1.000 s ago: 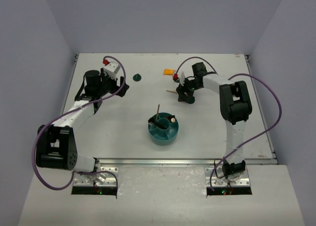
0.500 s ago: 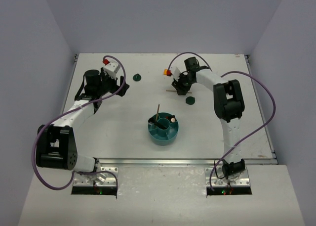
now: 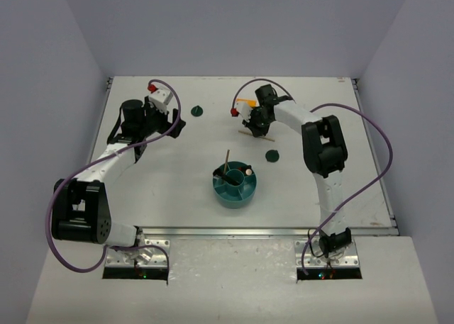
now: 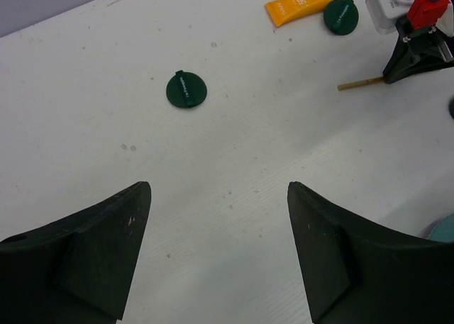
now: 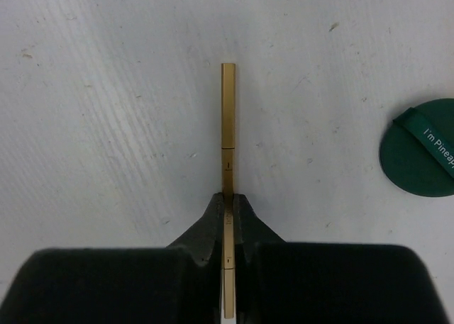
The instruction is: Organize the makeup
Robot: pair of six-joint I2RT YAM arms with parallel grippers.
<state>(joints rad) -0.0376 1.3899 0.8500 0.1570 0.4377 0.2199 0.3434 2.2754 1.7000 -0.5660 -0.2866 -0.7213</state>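
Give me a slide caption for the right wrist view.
Right gripper shut on the gold tube, dark green compact lying nearby.

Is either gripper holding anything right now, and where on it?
The right gripper is shut on the thin gold stick, clamped partway along its length. The left gripper is open, empty.

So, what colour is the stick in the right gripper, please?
The stick is gold; the right wrist view shows it best.
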